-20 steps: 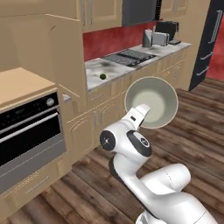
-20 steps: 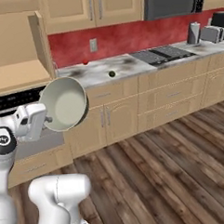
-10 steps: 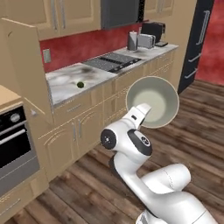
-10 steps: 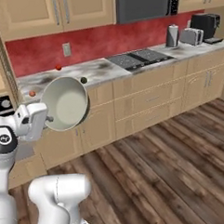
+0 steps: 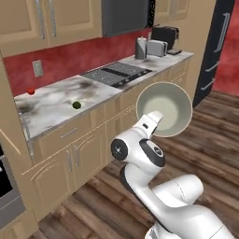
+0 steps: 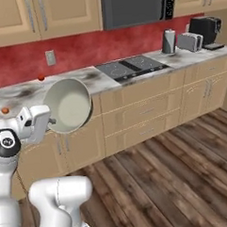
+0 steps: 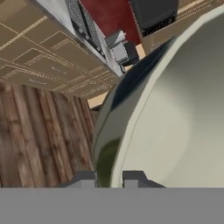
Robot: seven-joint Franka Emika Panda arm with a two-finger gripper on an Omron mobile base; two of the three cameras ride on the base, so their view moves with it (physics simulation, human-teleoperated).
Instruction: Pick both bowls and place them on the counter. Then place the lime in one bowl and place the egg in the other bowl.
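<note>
My gripper (image 5: 156, 122) is shut on the rim of the pale grey-green glossy bowl (image 5: 165, 109), held tilted on its side in front of the cabinets. From the right base the bowl (image 6: 70, 106) hangs beside the hand, gripper (image 6: 51, 121). In the hand view its rim (image 7: 183, 109) runs between my fingertips, gripper (image 7: 109, 179). The lime (image 5: 76, 105) lies on the marbled counter (image 5: 51, 107). The orange-brown egg (image 6: 5, 110) sits near the counter's (image 6: 20, 94) left end. The dark wood bowl is out of view.
A small red ball (image 5: 31, 91) rests by the red backsplash. A black cooktop (image 5: 116, 73) is set into the counter, with a toaster (image 5: 157, 47) and coffee machine (image 5: 164, 35) further right. A dark fridge (image 5: 215, 46) stands at the far right above wood floor.
The whole picture has shifted: the base has moved along the kitchen, the oven has slid out on the left and the counter has come closer. The bowl stays in my gripper.
</note>
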